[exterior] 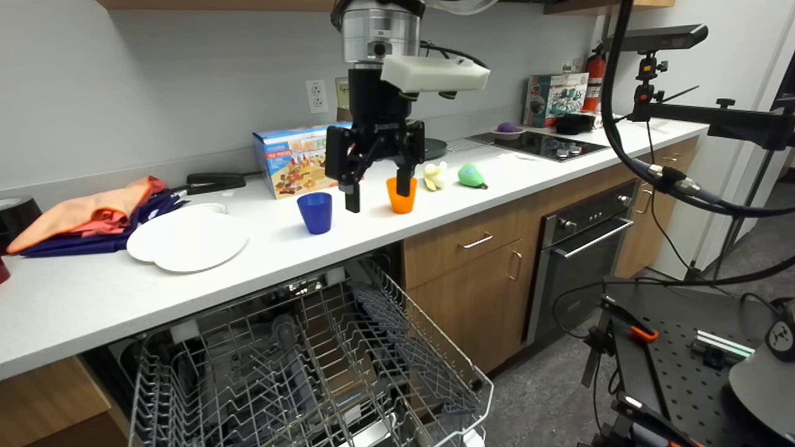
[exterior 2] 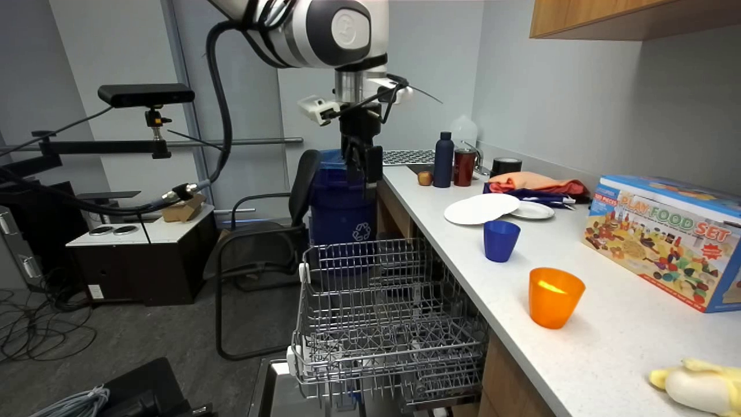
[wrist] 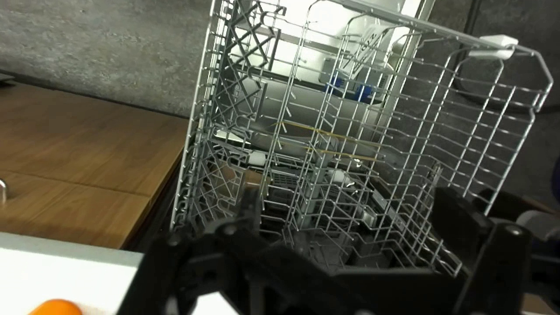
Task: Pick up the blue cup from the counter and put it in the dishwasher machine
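Note:
The blue cup stands upright on the white counter in both exterior views (exterior: 315, 213) (exterior 2: 501, 241). The counter (exterior: 273, 256) runs above the dishwasher. The dishwasher machine is open with its wire rack pulled out, in both exterior views (exterior: 385, 310) (exterior 2: 393, 353) and the wrist view (wrist: 245, 52). My gripper (exterior: 379, 188) points down, open and empty, in the air above the rack and in front of the counter edge. In the wrist view its fingers (wrist: 352, 210) are spread wide with the rack below. The blue cup is out of the wrist view.
An orange cup (exterior: 402, 195) stands near the blue cup, also at the wrist view's lower left corner (wrist: 57, 307). White plates (exterior 2: 482, 208), folded cloths (exterior: 99, 214) and a play food box (exterior 2: 666, 237) lie on the counter. An oven (exterior: 581, 261) sits farther along.

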`<state>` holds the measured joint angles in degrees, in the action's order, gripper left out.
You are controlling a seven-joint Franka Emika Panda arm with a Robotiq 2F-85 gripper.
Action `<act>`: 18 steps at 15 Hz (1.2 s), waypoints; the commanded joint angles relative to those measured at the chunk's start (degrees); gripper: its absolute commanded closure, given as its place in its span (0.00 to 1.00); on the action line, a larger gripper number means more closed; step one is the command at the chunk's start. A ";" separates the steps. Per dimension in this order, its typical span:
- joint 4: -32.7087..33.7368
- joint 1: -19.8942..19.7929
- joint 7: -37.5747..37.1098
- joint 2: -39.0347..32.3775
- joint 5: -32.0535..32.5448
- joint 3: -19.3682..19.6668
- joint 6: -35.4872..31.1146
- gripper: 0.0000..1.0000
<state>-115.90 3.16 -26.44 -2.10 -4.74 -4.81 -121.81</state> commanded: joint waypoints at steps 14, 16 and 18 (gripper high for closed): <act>9.43 0.73 -3.01 -7.77 0.51 2.91 0.43 0.00; 10.48 0.71 -4.67 -8.97 1.11 3.30 -0.13 0.00; 12.01 0.34 -6.39 -10.61 0.91 4.01 -0.88 0.00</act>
<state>-106.69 3.39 -30.20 -10.15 -4.10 -2.17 -121.78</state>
